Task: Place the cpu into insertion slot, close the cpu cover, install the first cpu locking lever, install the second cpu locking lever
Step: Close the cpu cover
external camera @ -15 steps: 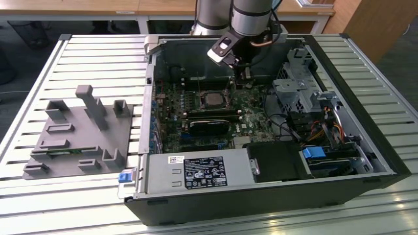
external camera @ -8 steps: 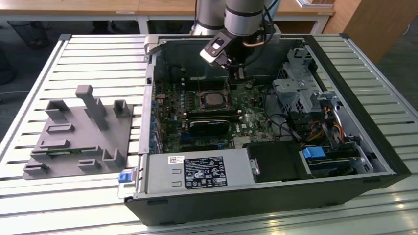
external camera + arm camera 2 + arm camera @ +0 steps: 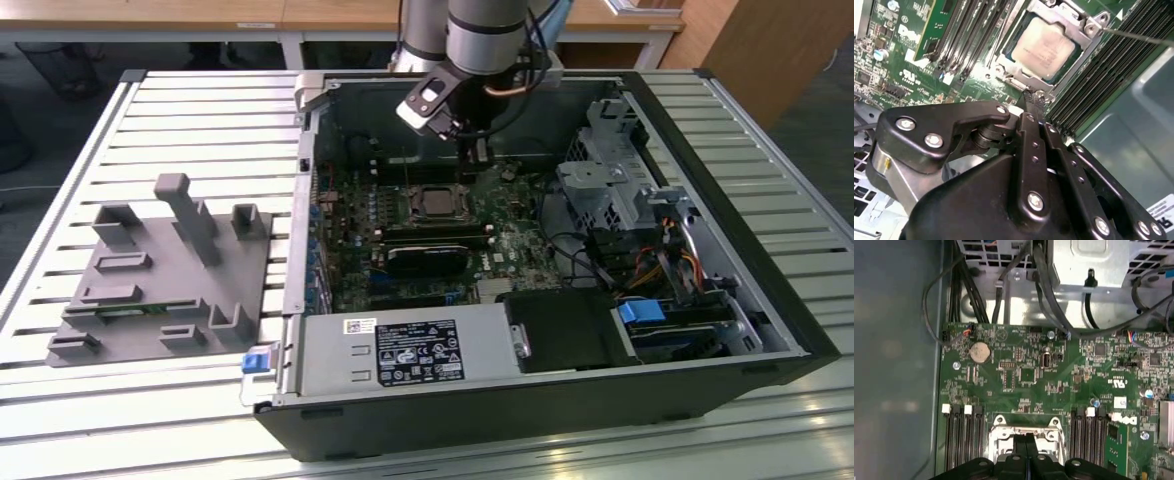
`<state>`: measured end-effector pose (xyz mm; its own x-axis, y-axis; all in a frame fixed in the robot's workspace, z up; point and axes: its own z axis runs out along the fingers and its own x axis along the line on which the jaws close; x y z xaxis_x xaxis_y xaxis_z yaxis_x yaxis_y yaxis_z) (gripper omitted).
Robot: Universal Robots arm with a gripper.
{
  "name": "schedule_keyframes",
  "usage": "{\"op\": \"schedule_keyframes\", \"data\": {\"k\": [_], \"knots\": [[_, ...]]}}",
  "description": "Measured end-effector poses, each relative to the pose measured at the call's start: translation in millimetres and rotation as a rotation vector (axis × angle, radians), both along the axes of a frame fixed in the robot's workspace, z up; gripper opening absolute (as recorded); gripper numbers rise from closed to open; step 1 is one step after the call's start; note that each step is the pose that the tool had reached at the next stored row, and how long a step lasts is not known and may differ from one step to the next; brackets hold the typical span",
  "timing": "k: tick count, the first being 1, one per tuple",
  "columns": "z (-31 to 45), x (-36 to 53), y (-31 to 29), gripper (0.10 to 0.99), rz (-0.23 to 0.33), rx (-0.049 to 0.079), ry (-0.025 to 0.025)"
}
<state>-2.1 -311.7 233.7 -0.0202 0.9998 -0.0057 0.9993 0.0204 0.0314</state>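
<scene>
I see the gripper (image 3: 1031, 96) with its jaws together, the two black fingers pressed flat against each other and nothing visible between them. Their tips sit just at the edge of the insertion slot (image 3: 434, 203), touching it or a hair off; I cannot tell which.

Just beyond the tips, in the second wrist view, the cpu (image 3: 1046, 47) lies seated in the slot, its dull tan top showing through the window of the cpu cover (image 3: 1074, 17). The cover looks to lie down over the cpu. The fingers hide the near side of the slot in the first wrist view, so I cannot make out any latch there. A thin silver rod (image 3: 1139, 37) runs off from the cover's far corner and is cut off at the picture's edge.

Long black memory slots (image 3: 966, 30) flank the slot on both sides. Further out I see a coin cell (image 3: 980, 352) and dark cables (image 3: 1044, 285). White print marks the green board (image 3: 1019, 390). A sticker label (image 3: 416, 352) sits on the power supply.

The computer case (image 3: 747, 200) rests on a slatted table (image 3: 174, 120), with a grey fixture tray (image 3: 160, 270) at the exterior view's left.
</scene>
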Motion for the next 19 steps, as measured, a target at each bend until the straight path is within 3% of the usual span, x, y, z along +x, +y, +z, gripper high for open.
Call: {"op": "schedule_keyframes", "data": {"k": [10,15,19], "knots": [[-2.0,-9.4,0.0,0.122,0.000,0.000,0.0001],[-10.4,-12.8,0.0,0.122,0.000,0.000,0.0006],[-13.5,-24.3,-0.1,0.122,0.000,0.000,0.0008]]}}
